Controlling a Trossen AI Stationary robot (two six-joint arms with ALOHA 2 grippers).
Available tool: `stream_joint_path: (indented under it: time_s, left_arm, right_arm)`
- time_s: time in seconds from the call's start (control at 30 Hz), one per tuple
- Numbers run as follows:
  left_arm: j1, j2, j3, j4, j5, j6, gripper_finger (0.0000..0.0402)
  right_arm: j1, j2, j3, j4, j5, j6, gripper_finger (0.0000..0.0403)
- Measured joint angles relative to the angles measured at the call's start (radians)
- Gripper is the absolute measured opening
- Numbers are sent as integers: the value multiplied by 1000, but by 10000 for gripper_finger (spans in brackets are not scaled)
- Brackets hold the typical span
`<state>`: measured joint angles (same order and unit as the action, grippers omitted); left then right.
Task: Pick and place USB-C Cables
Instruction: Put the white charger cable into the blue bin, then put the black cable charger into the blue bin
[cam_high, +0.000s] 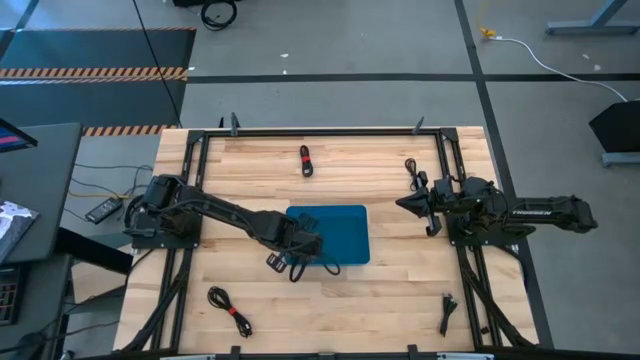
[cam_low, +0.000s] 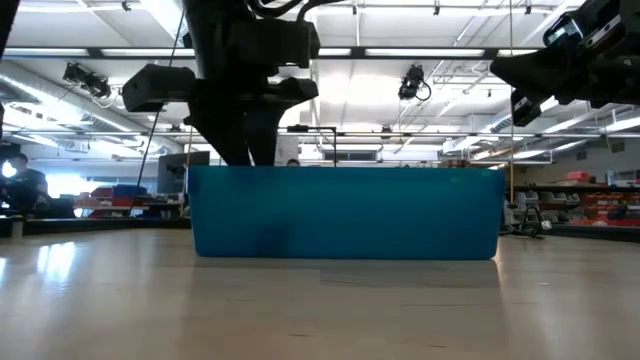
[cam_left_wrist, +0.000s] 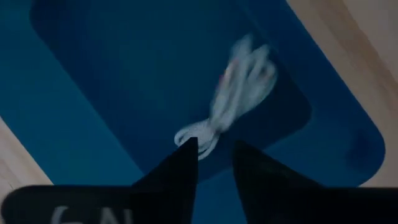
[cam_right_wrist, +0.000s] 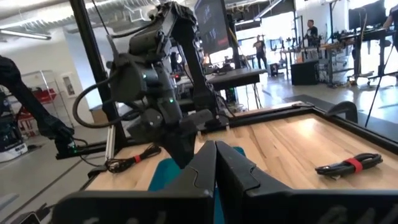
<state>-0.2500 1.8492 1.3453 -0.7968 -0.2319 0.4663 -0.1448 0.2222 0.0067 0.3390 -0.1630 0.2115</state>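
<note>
The blue tray (cam_high: 345, 232) sits mid-table. My left gripper (cam_left_wrist: 214, 155) hangs open over the tray's left part. In the left wrist view a coiled cable (cam_left_wrist: 239, 84) shows pale and blurred over the tray floor, just past the fingertips. Its loop end (cam_left_wrist: 189, 134) is beside one fingertip and shows partly in the gap between the two. Other black cable coils lie on the wood: one with a red tie at the far side (cam_high: 306, 160), one with a red tie near left (cam_high: 230, 311), one near right (cam_high: 447, 314), and one by the right arm (cam_high: 411, 172). My right gripper (cam_right_wrist: 215, 158) is shut, raised at the table's right side.
A black frame (cam_high: 320, 131) runs along the table's far edge and down both sides. Bare wood lies between the tray and the near edge. In the low view the tray wall (cam_low: 345, 215) hides what is in the tray. People (cam_right_wrist: 311, 31) stand far off in the room.
</note>
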Motion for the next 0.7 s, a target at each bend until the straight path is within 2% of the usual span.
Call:
stream_joint_path:
  time_s: [0.13,0.23,0.37,0.57,0.7]
  left_arm:
    - [-3,0,0,0,-1,1,134]
    - [-7,-8,0,-12,-39,-11,143]
    - [-26,-15,49,-102,-75,-38,145]
    - [-80,-17,187,-304,-73,-238,143]
    - [-131,-18,225,-360,-5,-388,142]
  right_arm:
    - [0,0,0,2,-16,0,15]
    - [0,0,0,3,-19,0,15]
    - [0,0,0,3,-22,0,15]
    - [0,0,0,-2,-23,0,15]
    - [0,0,0,-3,-27,0,15]
